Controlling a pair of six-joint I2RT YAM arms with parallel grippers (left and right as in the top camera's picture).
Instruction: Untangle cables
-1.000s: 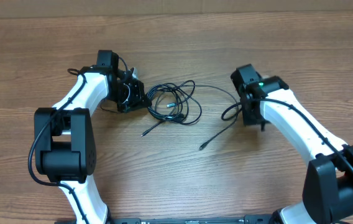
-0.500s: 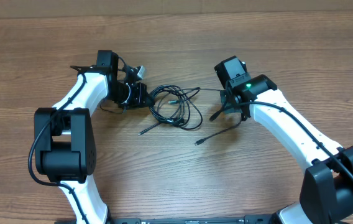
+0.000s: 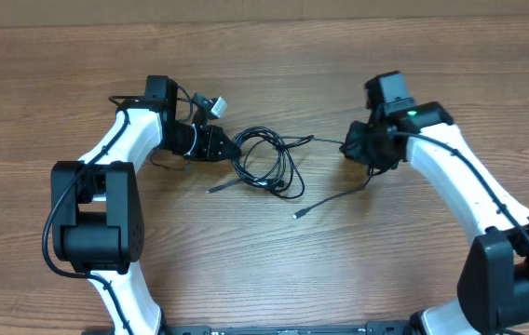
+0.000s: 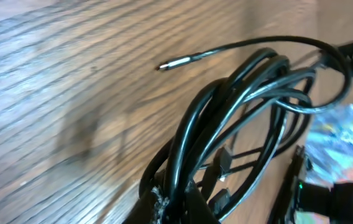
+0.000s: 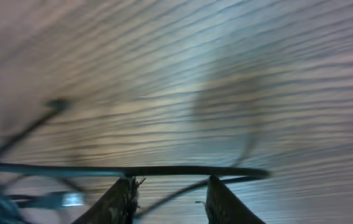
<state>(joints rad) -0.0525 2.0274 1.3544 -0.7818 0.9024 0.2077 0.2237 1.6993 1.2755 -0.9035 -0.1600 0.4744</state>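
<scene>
My left gripper point(image 3: 216, 144) is clamped on one edge of the cables point(image 3: 266, 160), anchoring the tangle mid-way across the table point(image 3: 264, 56), while my right gripper point(image 5: 169, 194) stands partly open, one strand across its tips unpinched, probably ready to tease loops apart.

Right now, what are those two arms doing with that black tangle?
Two robot arms are working on a knot of thin black cables on the wooden table. The left gripper is shut on one side of the bundle. The right gripper stands open, one strand crossing its fingertips, not pinched. Nothing is untangled yet.
</scene>
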